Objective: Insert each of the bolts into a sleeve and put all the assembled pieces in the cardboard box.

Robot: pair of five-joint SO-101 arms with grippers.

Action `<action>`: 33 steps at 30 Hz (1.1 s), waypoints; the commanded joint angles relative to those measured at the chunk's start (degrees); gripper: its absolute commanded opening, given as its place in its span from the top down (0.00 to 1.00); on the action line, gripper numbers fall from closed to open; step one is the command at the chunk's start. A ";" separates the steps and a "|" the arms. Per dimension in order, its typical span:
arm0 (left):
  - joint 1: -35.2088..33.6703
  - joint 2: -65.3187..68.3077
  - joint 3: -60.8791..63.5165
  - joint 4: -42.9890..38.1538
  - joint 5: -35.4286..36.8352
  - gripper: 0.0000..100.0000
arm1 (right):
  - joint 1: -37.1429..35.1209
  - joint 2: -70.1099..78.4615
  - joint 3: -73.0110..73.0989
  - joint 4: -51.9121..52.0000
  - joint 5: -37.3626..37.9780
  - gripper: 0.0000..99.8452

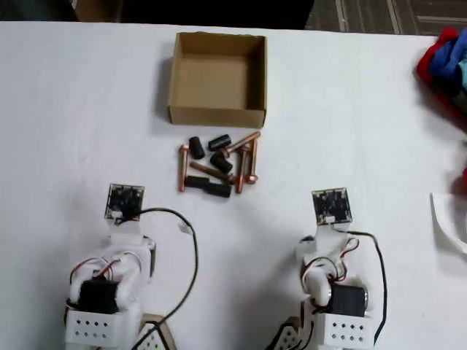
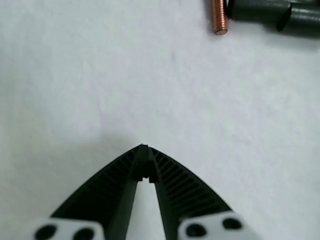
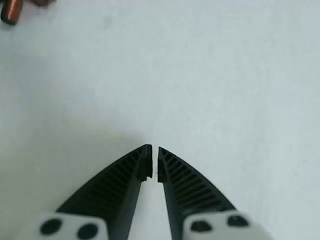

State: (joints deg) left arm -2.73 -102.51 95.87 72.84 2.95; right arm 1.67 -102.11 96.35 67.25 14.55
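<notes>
Copper-coloured bolts lie in a loose heap with the sleeves on the matte white tabletop, just in front of the cardboard box and ahead of both arms. The bolts are slim, straight metal rods with a dull shine; some lie parallel, others cross one another at angles. The sleeves are short, stubby black cylinders with a smooth, unreflective surface, scattered among and against the rods. The box is square, open-topped and shallow, made of plain brown board, with its bare floor showing.

In the left wrist view a threaded bolt end sits beside two dark sleeves lying end to end. The left tool hovers over bare tabletop short of them, its ribbed black fingers meeting at the tips and gripping nothing. The right tool has the same tapering, ridged fingers, drawn in until a hairline slit separates the tips, with nothing between them; a copper bolt tip lies well apart from it.
</notes>
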 commanded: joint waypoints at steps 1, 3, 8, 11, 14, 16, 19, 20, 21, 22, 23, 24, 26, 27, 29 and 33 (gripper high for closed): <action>-0.53 -0.70 1.19 0.18 -0.18 0.98 | 0.92 -1.01 0.62 -6.11 10.20 0.98; -0.53 -0.70 1.19 0.18 -0.18 0.98 | 1.10 -1.01 0.62 -9.01 17.14 0.98; -0.53 -0.70 1.19 0.18 -0.18 0.98 | -2.95 -1.01 -1.32 -11.03 15.74 0.98; -0.53 -0.70 1.19 0.18 -0.18 0.98 | -6.73 -0.92 -7.38 -10.68 15.47 0.98; -0.53 -0.70 1.19 0.18 -0.18 0.98 | -8.57 -0.84 -15.91 -9.01 15.47 0.98; -0.53 -0.70 1.19 0.18 -0.18 0.98 | -9.54 -0.75 -21.71 -6.37 15.56 0.98; -0.53 -0.70 1.19 0.18 -0.18 0.98 | -10.15 0.66 -28.22 -3.82 15.65 0.98; -0.53 -0.70 1.19 0.18 -0.18 0.98 | -10.15 2.33 -30.15 -3.74 15.56 0.98; -0.53 -0.70 1.19 0.18 -0.18 0.98 | -10.15 4.79 -32.26 -3.82 15.47 0.98; -0.53 -0.70 1.19 0.18 -0.18 0.98 | -10.15 8.13 -34.64 -3.91 15.30 0.98; -0.53 -0.70 1.19 0.18 -0.18 0.98 | -10.15 12.18 -37.54 -3.82 13.89 0.98; -0.53 -0.70 1.19 0.18 -0.18 0.98 | -10.15 16.75 -40.44 -3.74 12.13 0.98; -0.53 -0.70 1.19 0.18 -0.18 0.98 | -10.15 28.35 -47.30 -3.38 9.93 0.98; -0.53 -0.70 1.19 0.18 -0.18 0.98 | -10.15 35.03 -50.99 -2.77 9.32 0.98; -0.53 -0.70 1.19 0.18 -0.18 0.98 | -10.24 49.01 -59.34 1.89 8.62 0.98; -0.53 -0.70 1.19 0.18 -0.18 0.98 | -11.47 75.47 -76.22 15.08 6.15 0.98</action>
State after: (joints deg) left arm -2.73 -102.51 95.87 72.84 2.95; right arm -8.44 -48.40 33.58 74.11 21.85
